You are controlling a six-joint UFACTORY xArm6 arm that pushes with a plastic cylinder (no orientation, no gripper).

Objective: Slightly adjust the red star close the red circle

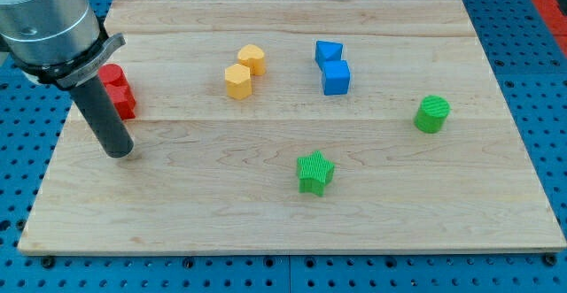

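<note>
Two red blocks sit touching at the board's left edge, partly hidden behind my rod. The upper one (112, 75) looks round, like the red circle. The lower one (123, 101) looks like the red star, though its shape is hard to make out. My tip (117, 150) rests on the board just below the lower red block, slightly to its left, a small gap away.
Two yellow blocks (244, 70) touch at the top middle. Two blue blocks (332, 66) touch to their right. A green cylinder (432, 114) stands at the right. A green star (314, 171) lies at the lower middle. The wooden board (266, 222) lies on a blue pegboard.
</note>
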